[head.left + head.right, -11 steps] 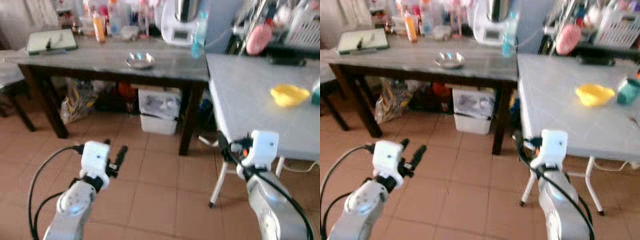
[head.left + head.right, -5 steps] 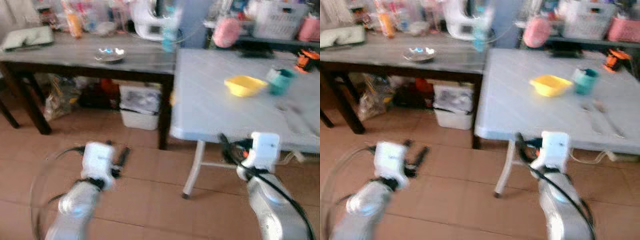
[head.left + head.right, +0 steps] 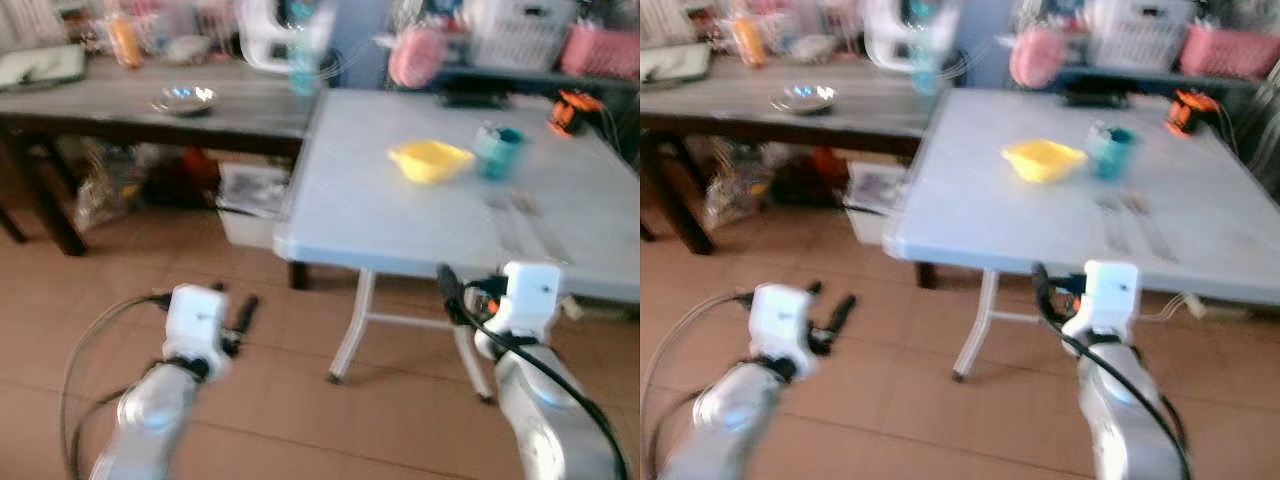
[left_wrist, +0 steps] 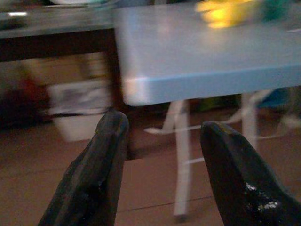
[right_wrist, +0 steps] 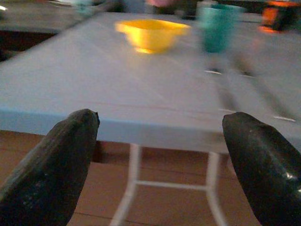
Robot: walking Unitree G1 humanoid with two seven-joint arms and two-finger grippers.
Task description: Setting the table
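Facing the table [image 3: 400, 215], fingers apart on both grippers; bowl [image 3: 430, 160] and cup [image 3: 497, 153] ahead, nearer right gripper [image 3: 452, 292].

The white folding table [image 3: 380, 215] carries a yellow bowl [image 3: 430, 160], upright and open side up, positioned toward the far half of the top. A teal cup [image 3: 497, 152] stands upright just beside the bowl, on its right and apart from it. Two pieces of cutlery [image 3: 1132, 222] lie flat side by side on the tabletop, nearer than the cup; blur prevents identification of their type.
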